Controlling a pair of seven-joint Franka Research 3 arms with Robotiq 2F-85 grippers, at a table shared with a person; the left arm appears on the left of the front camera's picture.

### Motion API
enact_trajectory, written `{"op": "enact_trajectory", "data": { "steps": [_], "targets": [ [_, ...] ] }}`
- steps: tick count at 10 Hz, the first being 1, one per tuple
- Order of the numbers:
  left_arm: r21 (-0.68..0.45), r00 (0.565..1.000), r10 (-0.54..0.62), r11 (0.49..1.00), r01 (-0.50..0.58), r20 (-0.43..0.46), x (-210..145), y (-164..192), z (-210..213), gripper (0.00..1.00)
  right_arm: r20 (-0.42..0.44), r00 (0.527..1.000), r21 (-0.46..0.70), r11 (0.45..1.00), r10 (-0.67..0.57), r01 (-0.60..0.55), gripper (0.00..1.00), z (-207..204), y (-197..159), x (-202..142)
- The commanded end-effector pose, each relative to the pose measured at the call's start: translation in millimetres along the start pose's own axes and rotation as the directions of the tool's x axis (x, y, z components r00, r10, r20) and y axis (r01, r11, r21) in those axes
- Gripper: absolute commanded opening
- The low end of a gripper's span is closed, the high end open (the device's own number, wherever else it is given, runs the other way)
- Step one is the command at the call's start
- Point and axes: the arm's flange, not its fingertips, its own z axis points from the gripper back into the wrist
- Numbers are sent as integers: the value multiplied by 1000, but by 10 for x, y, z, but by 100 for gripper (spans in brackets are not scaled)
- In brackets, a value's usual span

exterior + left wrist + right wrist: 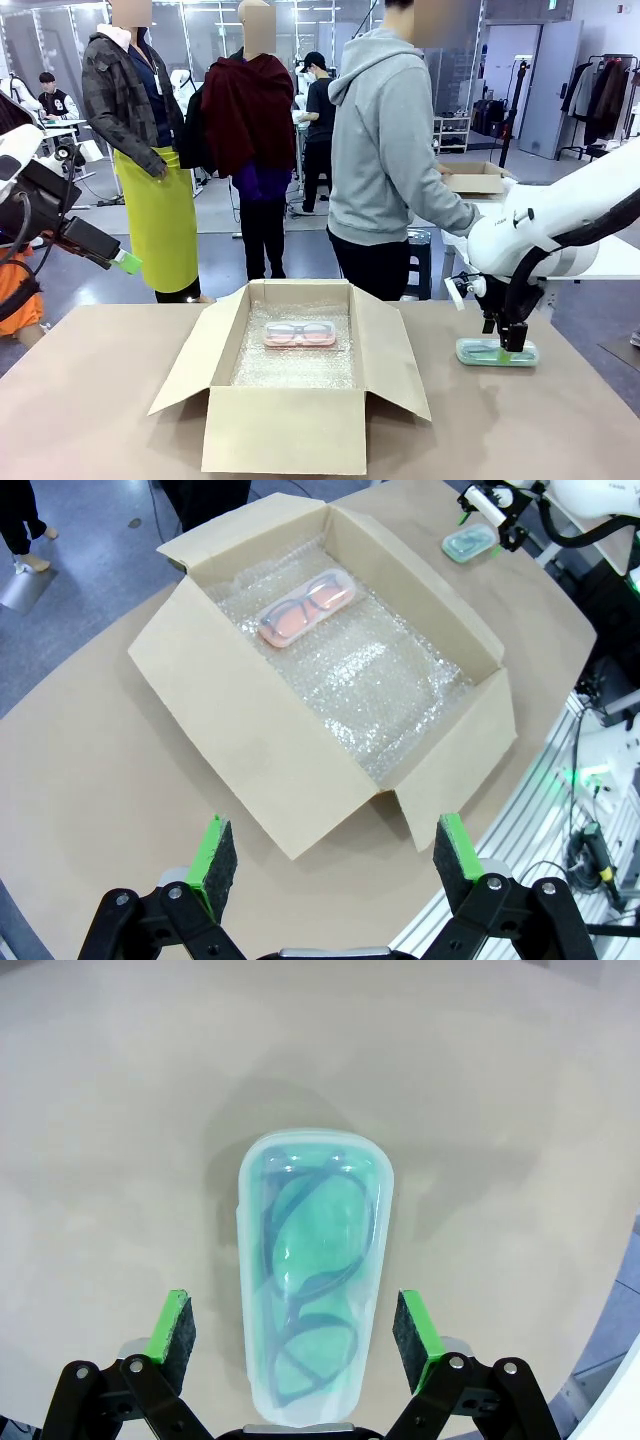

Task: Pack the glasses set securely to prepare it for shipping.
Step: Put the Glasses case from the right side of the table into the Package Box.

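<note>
- Tan tabletop carries an open brown cardboard box lined with bubble wrap
- Pale pink see-through-topped glasses case lies flat inside on the wrap
- Mint green glasses case lies on the table, right of the box
- Right gripper straddles it, jaws spread clear of its 2 long sides
- Left gripper hangs raised left of the box, spread, empty

No legible text, label, brand or number is found (a tiny dark mark on the right arm is too small to be read).
</note>
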Motion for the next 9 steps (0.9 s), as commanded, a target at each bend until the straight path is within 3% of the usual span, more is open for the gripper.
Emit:
{"op": "enact_trajectory", "data": {
  "steps": [1,5,9],
  "targets": [
    [-17,1000,-2,1000,2,18,4,11,10,100,-17,1000,3,1000,25,-25,100,-89,-46,3],
    [-17,1000,-2,1000,2,18,4,11,10,100,-36,999,26,999,30,-29,100,-213,-58,11],
    [-17,1000,-2,1000,2,18,4,11,10,100,-39,999,12,1000,15,-15,61,-185,-59,-42]
  ]
}}
